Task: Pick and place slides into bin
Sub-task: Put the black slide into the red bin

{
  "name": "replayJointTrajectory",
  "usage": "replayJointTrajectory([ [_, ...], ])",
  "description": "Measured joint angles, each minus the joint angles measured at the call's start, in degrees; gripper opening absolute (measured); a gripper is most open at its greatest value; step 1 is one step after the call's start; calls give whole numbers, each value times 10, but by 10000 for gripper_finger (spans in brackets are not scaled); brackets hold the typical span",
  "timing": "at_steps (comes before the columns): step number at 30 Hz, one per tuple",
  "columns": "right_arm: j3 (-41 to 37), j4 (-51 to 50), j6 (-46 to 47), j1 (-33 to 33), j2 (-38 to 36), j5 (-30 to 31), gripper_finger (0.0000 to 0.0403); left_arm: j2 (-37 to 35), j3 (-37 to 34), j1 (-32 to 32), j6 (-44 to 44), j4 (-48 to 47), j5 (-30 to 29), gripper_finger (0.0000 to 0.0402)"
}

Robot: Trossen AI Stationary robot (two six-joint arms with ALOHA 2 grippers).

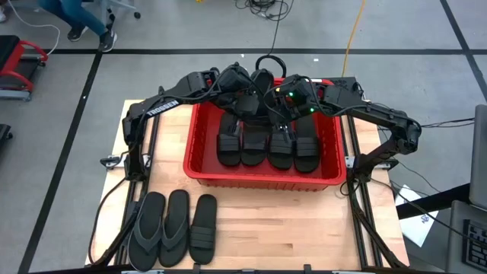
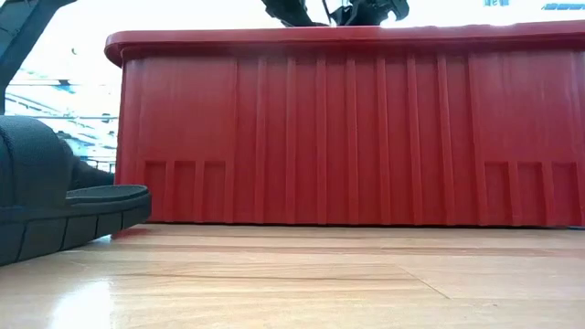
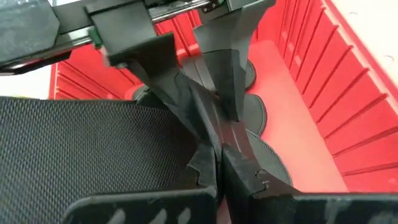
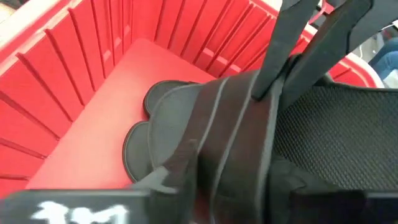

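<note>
Red plastic bin (image 1: 199, 144) sits at centre-right of the table, toward 12 o'clock. I count four black banded slides side by side on its floor (image 1: 266, 143) — a judgement from the high view only.

Left on the wood at about 7 o'clock: the grey thong pair (image 1: 160, 227) and one banded slide (image 1: 202, 228) just beside it. So I judge the job a little over half done, three pieces remaining.

Both arms reach over the bin's far rim. Left gripper (image 3: 221, 134): fingers pressed together, pinching the band of a slide (image 3: 93, 143) that fills the left wrist view. Right gripper (image 4: 289, 59): fingers still part open, closing around the ribbed band of the same slide (image 4: 211, 143) — held over the bin floor, above heels of slides already lying there.
</note>
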Motion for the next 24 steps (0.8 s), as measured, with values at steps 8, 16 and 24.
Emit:
replayJointTrajectory([
  [8, 0, -36, -10, 0, 0, -1, 11, 0, 0, -1, -12, 10, 6, 0],
  [16, 2, -110, 23, -11, -31, -38, 4, -7, 3, -2, -35, 23, 3, 52],
  [24, 19, -189, 6, -45, -49, -53, 2, -13, 3, -3, -62, 24, -62, 149],
])
